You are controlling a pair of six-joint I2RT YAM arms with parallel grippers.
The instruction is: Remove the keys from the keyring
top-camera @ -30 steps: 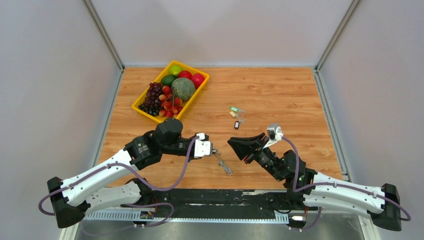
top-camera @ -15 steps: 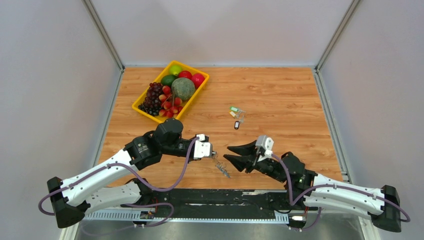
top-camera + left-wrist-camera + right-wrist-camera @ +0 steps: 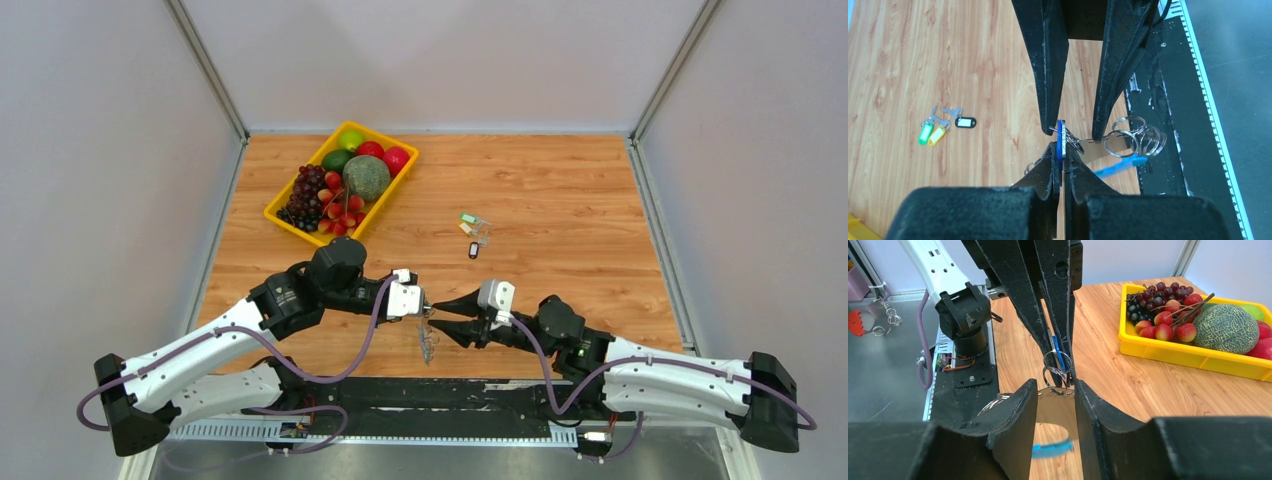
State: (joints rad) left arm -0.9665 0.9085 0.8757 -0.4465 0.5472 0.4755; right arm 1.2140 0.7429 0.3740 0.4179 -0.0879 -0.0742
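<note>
My left gripper [image 3: 425, 303] is shut on a dark blue flat piece [image 3: 1061, 141] of the keyring and holds it above the table. The keyring [image 3: 1129, 140] is a bunch of silver rings with a light blue tag [image 3: 1120, 167] dangling below; it also shows in the top view [image 3: 428, 342]. My right gripper [image 3: 435, 315] is open, facing the left one, its fingers either side of the rings [image 3: 1055, 373]. Green [image 3: 925, 134], yellow [image 3: 938, 135] and black [image 3: 965, 122] tagged keys lie loose on the table, farther out [image 3: 471, 226].
A yellow tray [image 3: 290, 225] of fruit stands at the back left, also in the right wrist view [image 3: 1198, 361]. The black base plate [image 3: 480, 392] runs along the near table edge, under the hanging rings.
My right arm has swung left and lower, bringing its open jaws up to the left gripper and round the keyring. The dangling rings have swung. The left arm has stayed put.
</note>
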